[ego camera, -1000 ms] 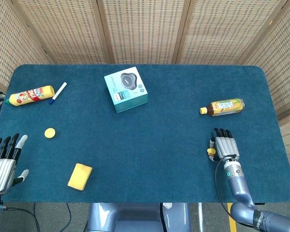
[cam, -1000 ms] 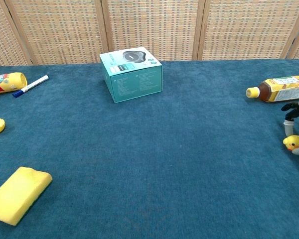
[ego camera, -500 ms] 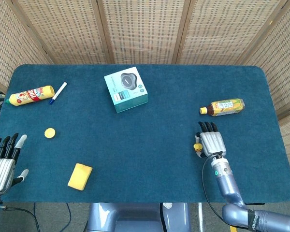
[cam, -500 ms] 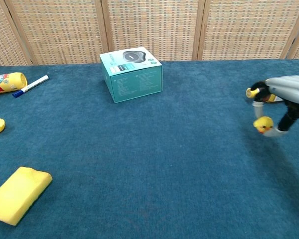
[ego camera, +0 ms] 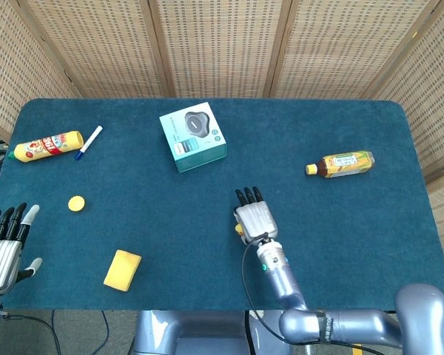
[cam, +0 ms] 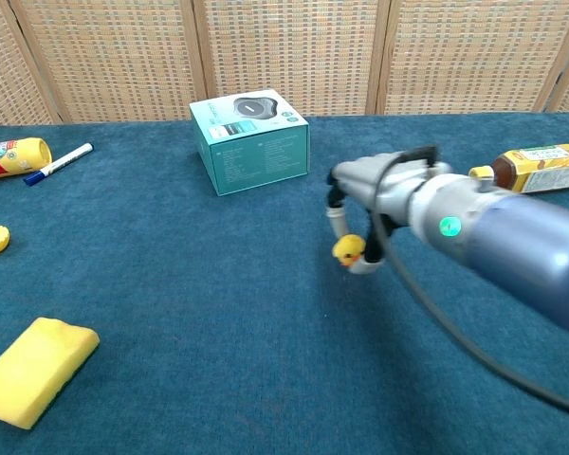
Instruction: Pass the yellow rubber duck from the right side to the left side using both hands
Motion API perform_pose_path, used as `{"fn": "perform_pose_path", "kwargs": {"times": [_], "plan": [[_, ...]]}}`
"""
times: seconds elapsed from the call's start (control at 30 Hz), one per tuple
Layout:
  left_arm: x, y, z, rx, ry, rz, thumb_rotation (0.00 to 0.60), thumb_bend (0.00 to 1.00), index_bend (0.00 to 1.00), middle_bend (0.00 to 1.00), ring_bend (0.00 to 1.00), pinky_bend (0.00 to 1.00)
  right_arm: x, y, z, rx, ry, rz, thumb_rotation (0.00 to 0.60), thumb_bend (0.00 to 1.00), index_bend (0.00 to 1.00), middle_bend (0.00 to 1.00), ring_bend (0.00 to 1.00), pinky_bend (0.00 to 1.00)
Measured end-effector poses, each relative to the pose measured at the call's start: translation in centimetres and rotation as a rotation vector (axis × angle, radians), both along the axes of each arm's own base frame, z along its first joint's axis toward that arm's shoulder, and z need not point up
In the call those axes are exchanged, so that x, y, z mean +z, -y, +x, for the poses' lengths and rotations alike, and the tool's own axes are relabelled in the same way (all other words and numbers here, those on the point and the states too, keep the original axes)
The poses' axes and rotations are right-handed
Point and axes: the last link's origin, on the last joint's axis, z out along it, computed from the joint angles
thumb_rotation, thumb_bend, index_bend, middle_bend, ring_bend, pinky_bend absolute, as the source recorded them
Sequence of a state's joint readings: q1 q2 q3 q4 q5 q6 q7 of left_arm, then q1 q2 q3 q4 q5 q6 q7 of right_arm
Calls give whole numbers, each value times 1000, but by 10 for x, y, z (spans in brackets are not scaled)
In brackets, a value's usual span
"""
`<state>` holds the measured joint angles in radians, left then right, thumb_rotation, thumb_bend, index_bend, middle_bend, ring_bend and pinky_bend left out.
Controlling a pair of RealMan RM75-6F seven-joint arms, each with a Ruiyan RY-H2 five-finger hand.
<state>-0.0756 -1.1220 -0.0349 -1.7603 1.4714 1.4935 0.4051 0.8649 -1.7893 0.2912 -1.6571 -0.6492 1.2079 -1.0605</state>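
The small yellow rubber duck [cam: 348, 250] hangs above the table's middle, pinched under my right hand [cam: 365, 204]. From the head view only a sliver of the duck [ego camera: 239, 229] shows at the left edge of that hand [ego camera: 254, 217], which faces palm down. My left hand [ego camera: 5, 244] waits at the table's front left corner, fingers spread and holding nothing; the chest view does not show it.
A teal box [ego camera: 193, 136] stands at the back centre. An orange drink bottle [ego camera: 342, 163] lies at the right. At the left lie a yellow bottle [ego camera: 46, 146], a blue-capped marker [ego camera: 88, 142], a yellow cap [ego camera: 76, 203] and a yellow sponge [ego camera: 122, 269].
My right hand has carried the duck leftward from the table's right side to near the middle, lifting it off the cloth. The left hand has stayed put.
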Motion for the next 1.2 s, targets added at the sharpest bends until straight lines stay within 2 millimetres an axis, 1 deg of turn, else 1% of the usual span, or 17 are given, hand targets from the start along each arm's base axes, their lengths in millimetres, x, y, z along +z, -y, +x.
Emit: {"fn": "perform_pose_path", "kwargs": {"times": [0.2, 0.43, 0.7, 0.83, 1.0, 1.07, 1.13, 1.2], "plan": [[0, -1, 0, -8, 14, -7, 600, 215, 0, 0, 0, 0, -25, 14, 31, 5, -8, 1, 600, 211, 537, 70, 0, 0], [-4, -2, 0, -15, 10, -27, 600, 217, 0, 0, 0, 0, -45, 27, 56, 14, -8, 4, 600, 211, 536, 70, 0, 0], [-6, -6, -5, 6, 15, -43, 600, 217, 0, 0, 0, 0, -77, 26, 83, 33, 40, 53, 600, 208, 536, 71, 0, 0], [-7, -7, -7, 11, 16, -48, 600, 212, 0, 0, 0, 0, -89, 27, 88, 34, 50, 66, 600, 209, 536, 70, 0, 0], [-7, -8, -8, 16, 19, -44, 600, 216, 0, 0, 0, 0, -99, 27, 89, 30, 53, 79, 600, 197, 526, 62, 0, 0], [-7, -8, -8, 16, 21, -45, 600, 216, 0, 0, 0, 0, -102, 28, 88, 28, 52, 83, 600, 183, 495, 43, 0, 0], [-7, -8, -8, 16, 20, -47, 600, 216, 0, 0, 0, 0, -103, 28, 87, 27, 51, 85, 600, 162, 431, 12, 0, 0], [-7, -8, -8, 16, 20, -48, 600, 217, 0, 0, 0, 0, -102, 28, 86, 34, 52, 83, 600, 147, 358, 0, 0, 0]]}}
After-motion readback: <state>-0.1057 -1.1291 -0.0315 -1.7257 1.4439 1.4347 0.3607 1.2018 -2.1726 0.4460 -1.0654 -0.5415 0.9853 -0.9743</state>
